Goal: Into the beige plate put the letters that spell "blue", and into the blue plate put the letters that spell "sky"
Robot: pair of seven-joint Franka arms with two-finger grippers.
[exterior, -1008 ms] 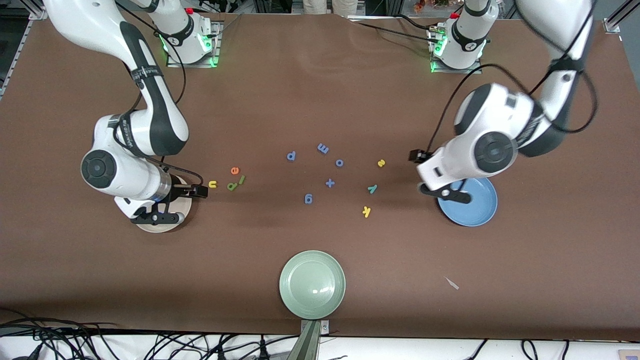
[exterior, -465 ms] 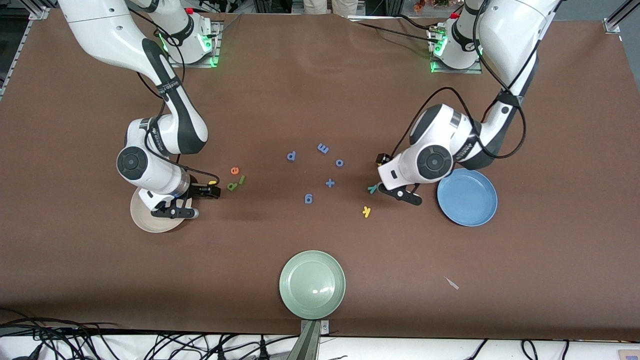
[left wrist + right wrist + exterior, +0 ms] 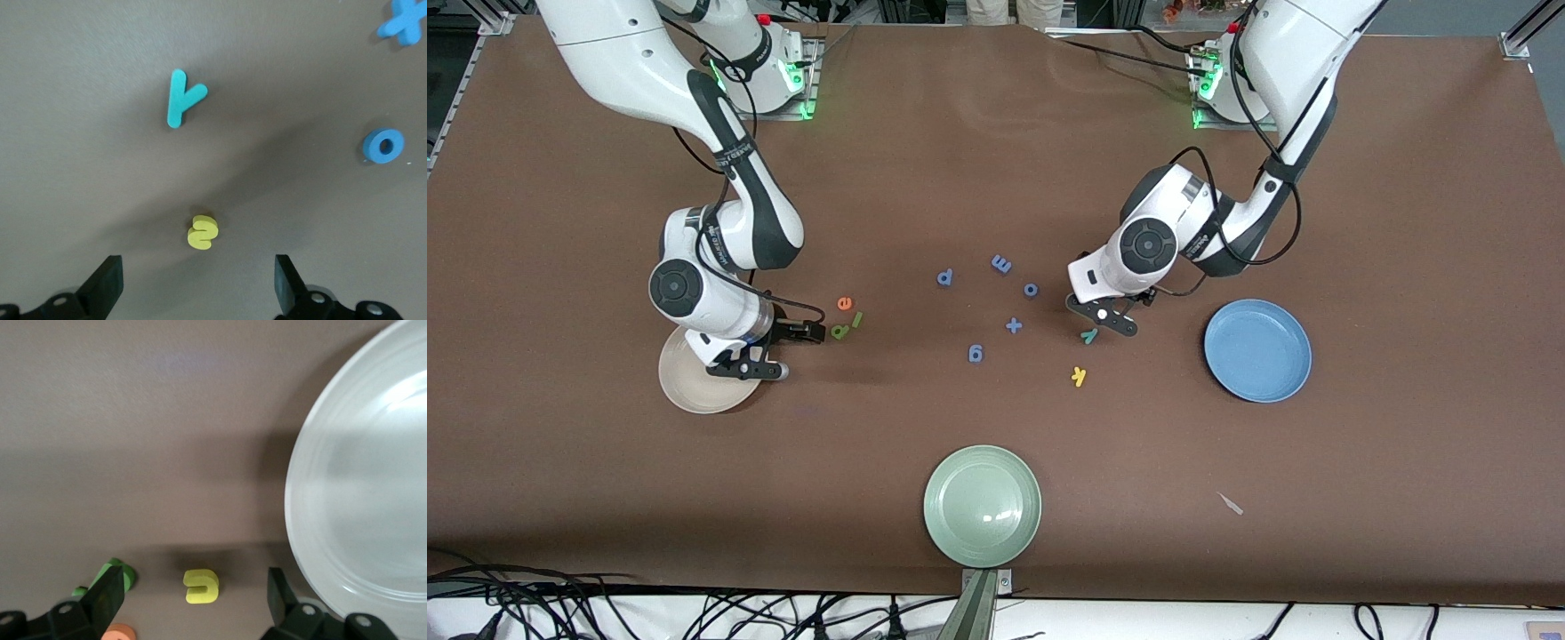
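Plainly nothing is sorted yet: no letter shows in either plate.

At the right arm's end, the right gripper (image 3: 747, 369) hangs over the edge of the beige plate (image 3: 680, 396), jaws spread wide and empty. Its wrist view shows the u (image 3: 201, 587) on the table between the fingers, with the b (image 3: 113, 577) and e (image 3: 119, 632) close by one finger and the plate rim near the other. If it comes straight down, one finger could land on the b or knock the rim, pushing the u off line. The l (image 3: 857, 319) lies just beside the b, so any shove there could scatter the cluster.

In the middle lie blue decoys: the p (image 3: 945, 277), m (image 3: 1001, 264), o (image 3: 1031, 289), plus (image 3: 1014, 325) and g (image 3: 975, 354). Taking one of these would spoil the spelling.

Toward the left arm's end, the left gripper (image 3: 1103, 317) is over the s (image 3: 202, 232), jaws likewise released and holding nothing. The s is small and thin, so a shallow descent may close on air, while a hard one may jam the fingers on the table. The y (image 3: 1088, 335) is near and could be brushed; the k (image 3: 1079, 376) lies nearer the camera. The blue plate (image 3: 1258, 351) sits well apart, so a weak pinch could drop the letter during the carry.
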